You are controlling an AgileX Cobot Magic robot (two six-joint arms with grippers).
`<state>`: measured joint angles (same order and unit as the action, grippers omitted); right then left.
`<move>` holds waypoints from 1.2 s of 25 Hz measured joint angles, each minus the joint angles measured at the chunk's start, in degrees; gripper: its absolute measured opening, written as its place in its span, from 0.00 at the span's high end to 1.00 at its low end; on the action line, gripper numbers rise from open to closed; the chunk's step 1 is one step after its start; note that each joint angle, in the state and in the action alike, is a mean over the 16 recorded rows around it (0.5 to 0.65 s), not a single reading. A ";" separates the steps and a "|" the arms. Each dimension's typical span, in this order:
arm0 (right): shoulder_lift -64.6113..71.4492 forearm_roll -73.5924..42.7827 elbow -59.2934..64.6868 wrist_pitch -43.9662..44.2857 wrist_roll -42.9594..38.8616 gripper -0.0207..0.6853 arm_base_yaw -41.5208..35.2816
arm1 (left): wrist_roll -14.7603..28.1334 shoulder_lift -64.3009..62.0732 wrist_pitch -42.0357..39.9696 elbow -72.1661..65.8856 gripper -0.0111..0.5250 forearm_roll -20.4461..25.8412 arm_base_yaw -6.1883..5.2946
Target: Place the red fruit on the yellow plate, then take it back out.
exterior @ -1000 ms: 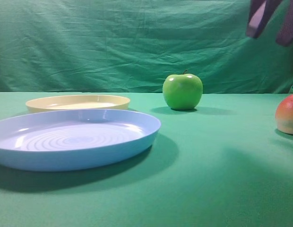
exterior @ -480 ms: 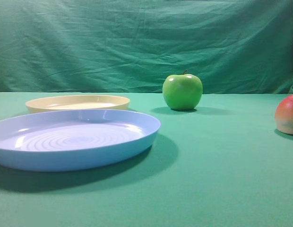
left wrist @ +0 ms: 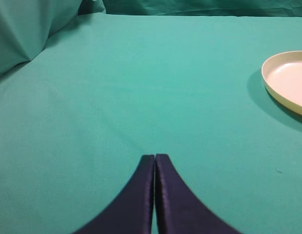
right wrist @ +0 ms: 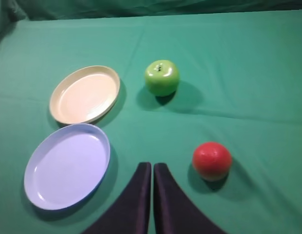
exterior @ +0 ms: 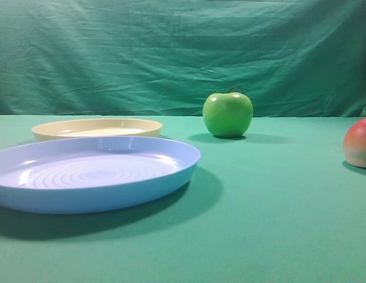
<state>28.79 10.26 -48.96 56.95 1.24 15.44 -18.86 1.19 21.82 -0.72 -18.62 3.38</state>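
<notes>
**Red fruit lies just right of the raised right gripper, plate far to its left**

The green cloth table (right wrist: 248, 58) carries four things: two plates and two fruits. The blue plate (right wrist: 67, 165) is the largest, one of its kind, and sits nearest the camera on the left. The yellow plate (right wrist: 85, 94), also one, lies just beyond it, empty. The one green apple (right wrist: 161, 77) stands to the right of the yellow plate. The one red fruit (right wrist: 212, 160), round with no long axis to speak of, rests on the cloth well apart from the yellow plate.

The right gripper (right wrist: 152, 168) hangs high above, clenched on nothing; the fruit lies just to its right and a little ahead, so this arm looks the nearer. The left gripper (left wrist: 155, 160) is likewise pressed together and empty, over bare cloth left of the yellow plate.
</notes>
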 joint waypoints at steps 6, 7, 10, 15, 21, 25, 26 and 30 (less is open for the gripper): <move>-8.67 -6.63 11.56 -9.17 -3.62 0.97 -2.52 | -0.04 0.00 0.00 0.00 0.98 0.00 0.00; -10.06 -7.45 13.68 -10.86 -3.82 0.97 -3.29 | -0.05 0.00 0.00 0.00 0.98 0.00 0.00; -14.11 -9.41 20.11 -15.72 -4.01 0.97 -5.91 | -0.07 0.00 0.00 0.00 0.98 0.00 0.00; -20.41 -10.97 30.40 -22.28 -4.04 0.97 -10.62 | -0.07 0.00 0.00 0.00 0.98 0.00 0.00; -26.03 -11.16 40.75 -27.50 -4.04 0.97 -14.46 | -0.07 0.00 0.00 0.00 0.98 0.00 0.00; -28.16 -11.17 45.44 -30.03 -3.99 0.97 -15.18 | -0.07 0.00 0.00 0.00 0.98 0.00 0.00; -28.51 -11.17 46.33 -30.62 -3.95 0.97 -15.23 | -0.07 0.00 0.00 0.00 0.98 0.00 0.00; -29.30 -11.18 48.87 -32.65 -3.76 0.97 -15.29 | -0.07 0.00 0.00 0.00 0.98 0.00 0.00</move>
<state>-0.51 -0.92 -0.09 24.29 -2.52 0.15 -18.93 1.19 21.82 -0.72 -18.62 3.38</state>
